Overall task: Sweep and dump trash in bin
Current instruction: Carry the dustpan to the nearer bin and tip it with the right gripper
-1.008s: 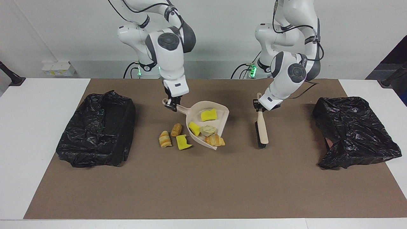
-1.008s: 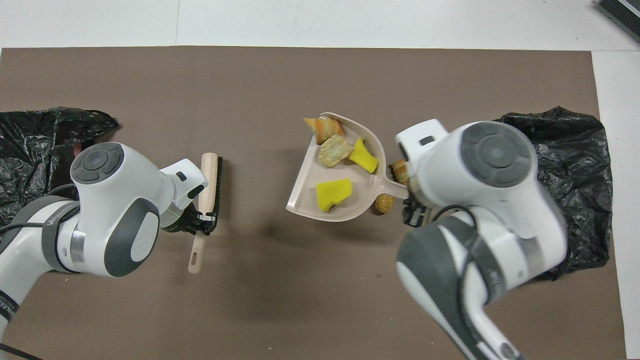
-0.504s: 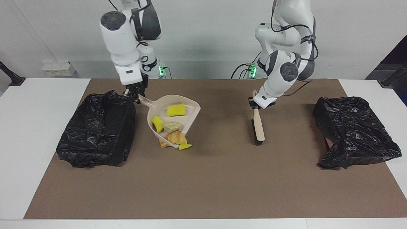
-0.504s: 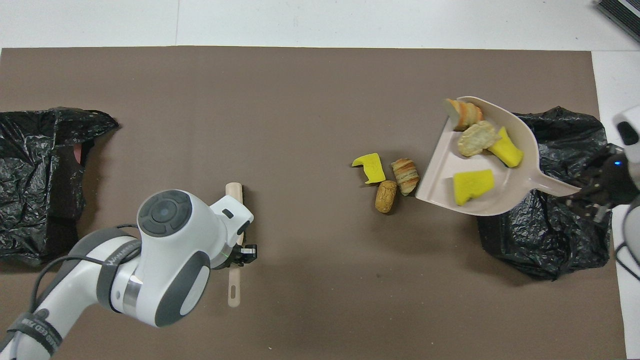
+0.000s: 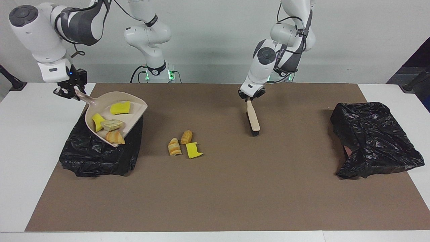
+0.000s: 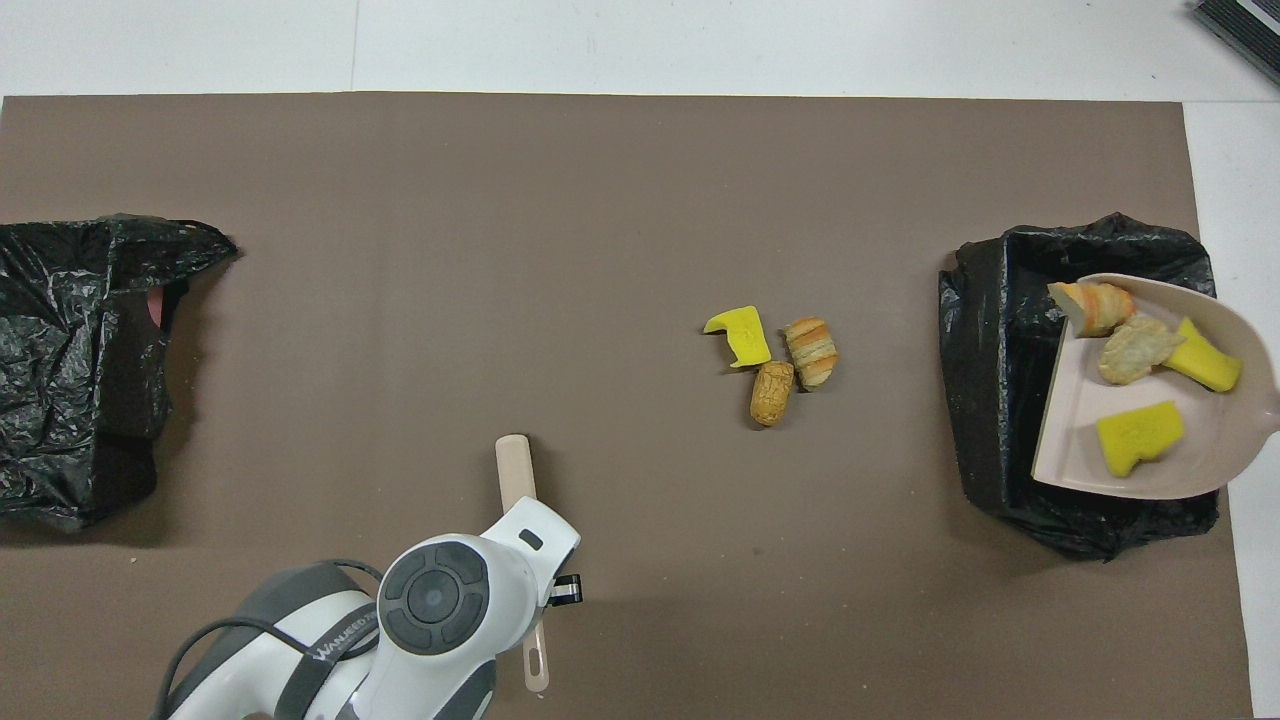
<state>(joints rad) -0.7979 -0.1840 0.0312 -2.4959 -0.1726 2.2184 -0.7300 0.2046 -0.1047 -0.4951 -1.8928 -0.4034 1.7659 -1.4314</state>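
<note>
Trash: in the facing view, four chunks (image 5: 112,122) ride in the dustpan (image 5: 134,111), its handle clamped in the right gripper (image 5: 69,92) above the bin (image 5: 97,154) at the right arm's table edge; the left gripper (image 5: 250,97) grips the brush (image 5: 253,121). From overhead, three chunks (image 6: 770,355) lie mid-table.

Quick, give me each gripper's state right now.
Left gripper: shut on the brush handle, over the mat.
Right gripper: shut on the dustpan handle, dustpan over the bin.
</note>
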